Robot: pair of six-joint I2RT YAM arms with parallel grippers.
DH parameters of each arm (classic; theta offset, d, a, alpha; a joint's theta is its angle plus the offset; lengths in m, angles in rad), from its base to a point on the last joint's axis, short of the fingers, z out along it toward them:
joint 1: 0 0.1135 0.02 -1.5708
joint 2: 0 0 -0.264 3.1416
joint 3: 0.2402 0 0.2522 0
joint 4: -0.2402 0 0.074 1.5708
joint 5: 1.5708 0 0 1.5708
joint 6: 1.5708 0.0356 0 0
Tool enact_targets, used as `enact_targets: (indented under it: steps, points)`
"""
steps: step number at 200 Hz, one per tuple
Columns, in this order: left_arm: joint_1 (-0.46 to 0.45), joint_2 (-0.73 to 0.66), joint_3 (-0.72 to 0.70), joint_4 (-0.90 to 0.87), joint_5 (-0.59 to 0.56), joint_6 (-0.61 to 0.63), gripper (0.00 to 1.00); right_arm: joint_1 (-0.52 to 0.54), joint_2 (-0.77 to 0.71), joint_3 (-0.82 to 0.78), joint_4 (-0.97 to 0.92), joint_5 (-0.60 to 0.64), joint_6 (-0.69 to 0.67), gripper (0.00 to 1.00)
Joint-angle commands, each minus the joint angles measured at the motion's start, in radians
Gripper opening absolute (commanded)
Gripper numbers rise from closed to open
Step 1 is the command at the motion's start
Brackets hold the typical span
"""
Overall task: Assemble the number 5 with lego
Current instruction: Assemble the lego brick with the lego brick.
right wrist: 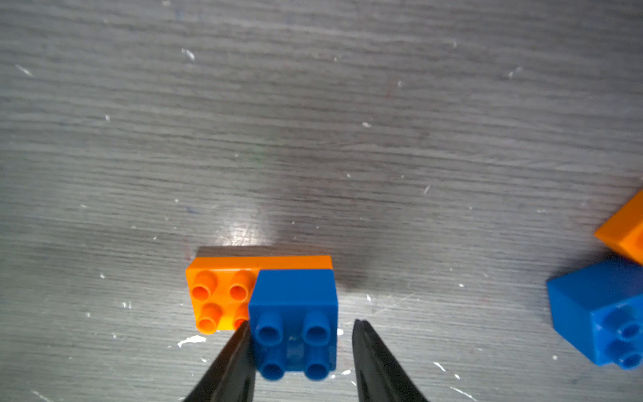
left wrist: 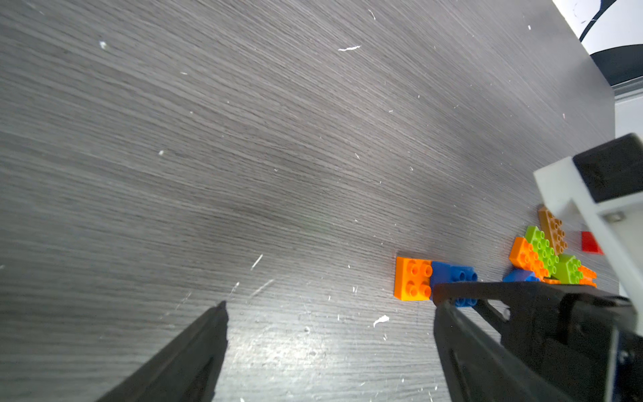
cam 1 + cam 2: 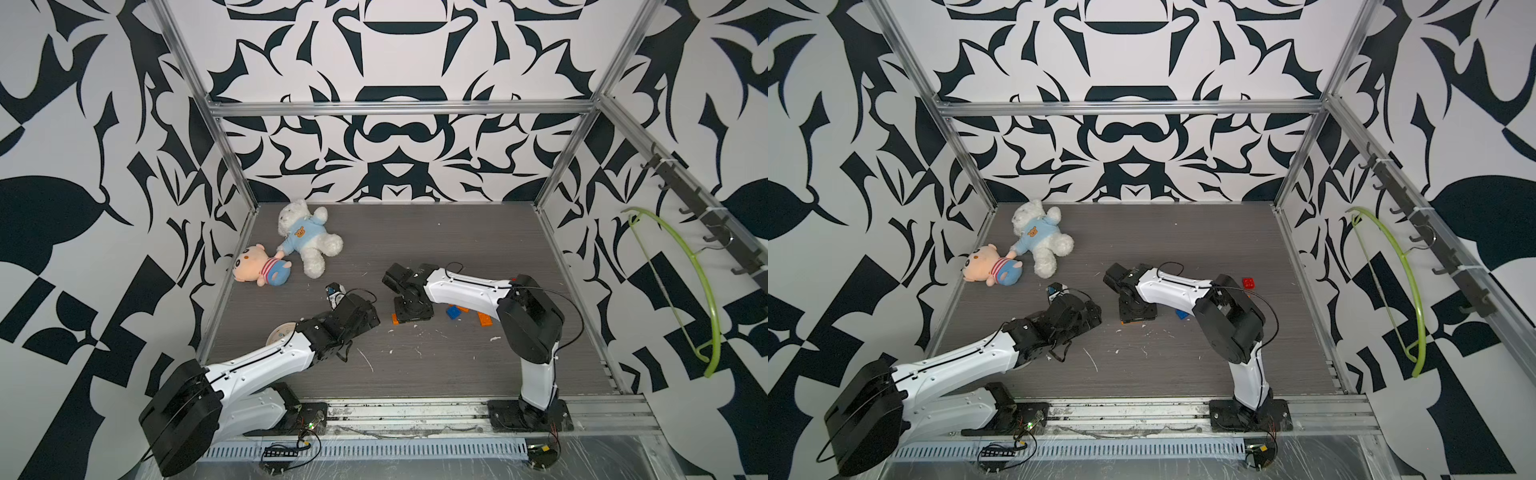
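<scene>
A grey wood-grain worktop [image 3: 457, 241] sits inside a metal frame [image 3: 399, 107], walled with bold black-and-white patterns [image 3: 395, 158]; white scuffs and flecks mark its surface. In the far left corner lie a white teddy bear [image 3: 305, 237] in a blue top and a small doll [image 3: 259, 270], touching each other and well apart from the lego.

Near the middle of the worktop an orange brick [image 1: 215, 292] lies flat, studs up, with a blue square brick [image 1: 295, 296] stacked on one half of it; the other half's studs are bare. The right claw [image 1: 302, 323] points down over this pair, its jaws narrowly parted and straddling the blue square brick; one finger [image 1: 238, 358] is against the brick's side, the other [image 1: 368, 358] stands clear with a sliver of worktop between, so nothing is gripped.

Near the stack, on the side of the right arm's base, a second blue brick [image 1: 598, 313] lies just beside another orange piece [image 1: 626, 233]; the left wrist view shows more of this heap: lime green bricks [image 2: 542, 249], a brown one [image 2: 553, 229] and, a little apart, a red one [image 2: 589, 242].

The left claw [image 2: 330, 302] hangs near the stack, jaws wide, holding nothing.
</scene>
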Motion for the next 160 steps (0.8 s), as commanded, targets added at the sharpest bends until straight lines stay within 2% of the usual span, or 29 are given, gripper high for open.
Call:
enact_targets:
  steps: [1,86,160]
  points:
    - [-0.004,0.003,0.03,-0.014,-0.007,0.019,0.99,-0.002,-0.04,0.024,-0.023,0.012,-0.01,0.49]
    - [-0.004,0.025,0.035,0.041,0.054,0.066,0.99,-0.005,-0.106,-0.016,0.051,0.036,-0.014,0.46]
    - [-0.004,0.046,0.034,0.065,0.071,0.061,0.99,-0.017,-0.06,-0.02,0.042,-0.008,-0.018,0.41]
